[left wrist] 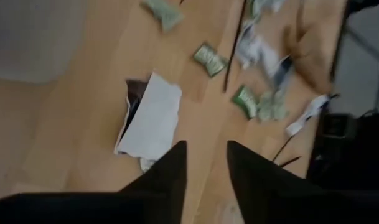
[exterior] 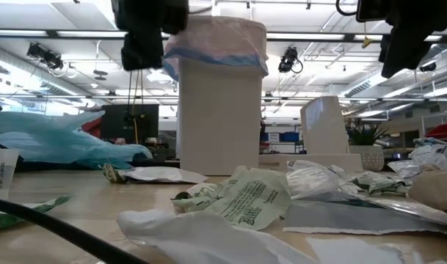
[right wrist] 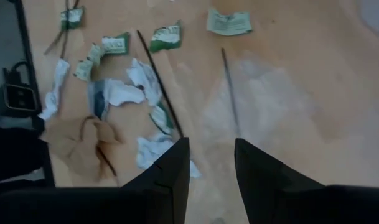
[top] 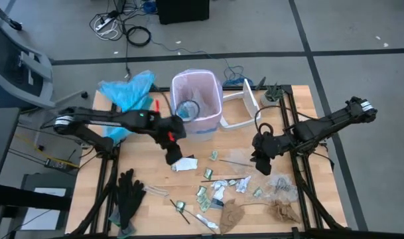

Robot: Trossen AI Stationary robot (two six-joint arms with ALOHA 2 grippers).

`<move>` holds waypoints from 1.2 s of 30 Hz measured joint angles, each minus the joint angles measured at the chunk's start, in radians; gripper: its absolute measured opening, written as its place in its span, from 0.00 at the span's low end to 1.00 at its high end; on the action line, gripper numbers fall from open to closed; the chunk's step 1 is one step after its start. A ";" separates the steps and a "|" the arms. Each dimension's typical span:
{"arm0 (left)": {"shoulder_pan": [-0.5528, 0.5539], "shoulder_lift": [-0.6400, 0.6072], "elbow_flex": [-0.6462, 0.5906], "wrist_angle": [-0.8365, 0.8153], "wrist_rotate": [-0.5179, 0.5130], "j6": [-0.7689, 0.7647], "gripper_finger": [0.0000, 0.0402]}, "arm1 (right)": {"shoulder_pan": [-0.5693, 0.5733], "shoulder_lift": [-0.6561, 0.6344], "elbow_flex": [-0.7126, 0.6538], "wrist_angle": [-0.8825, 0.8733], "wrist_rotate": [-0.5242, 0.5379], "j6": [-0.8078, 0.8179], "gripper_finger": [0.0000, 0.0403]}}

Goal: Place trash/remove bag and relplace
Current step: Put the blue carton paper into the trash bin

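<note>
The pale pink bag (top: 196, 85) lines the white bin (top: 200, 123) at the table's far middle, its edge folded over the bin's rim (exterior: 216, 44). Trash lies scattered on the near half of the table: a white wrapper (top: 186, 163), green printed wrappers (top: 202, 194), thin black sticks (right wrist: 159, 81) and brown paper (top: 231, 214). My left gripper (top: 175, 161) hovers open and empty above the table beside the white wrapper (left wrist: 152, 118). My right gripper (top: 262, 169) hovers open and empty above the sticks and wrappers right of centre.
A light-blue plastic bag (top: 125, 93) lies at the far left beside the bin. Black gloves (top: 129, 192) lie near the left front. A white lid-like frame (top: 245, 106) stands to the right of the bin. Crumpled clear film (top: 281, 182) lies at the right.
</note>
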 joint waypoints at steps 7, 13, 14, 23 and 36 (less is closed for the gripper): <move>-0.088 0.142 -0.001 0.032 -0.126 -0.088 0.45 | -0.044 -0.071 0.000 -0.064 0.000 -0.090 0.28; -0.239 0.157 -0.001 0.069 -0.460 -0.236 0.45 | -0.075 -0.126 0.000 -0.105 0.001 -0.145 0.27; -0.258 0.157 -0.001 0.071 -0.497 -0.250 0.45 | -0.081 -0.133 0.000 -0.111 0.001 -0.157 0.27; -0.285 0.157 -0.035 0.077 -0.497 -0.239 0.45 | -0.146 -0.160 0.000 -0.123 0.001 -0.251 0.27; -0.249 0.157 -0.200 0.199 -0.499 -0.206 0.46 | -0.168 -0.160 0.000 -0.122 -0.008 -0.272 0.27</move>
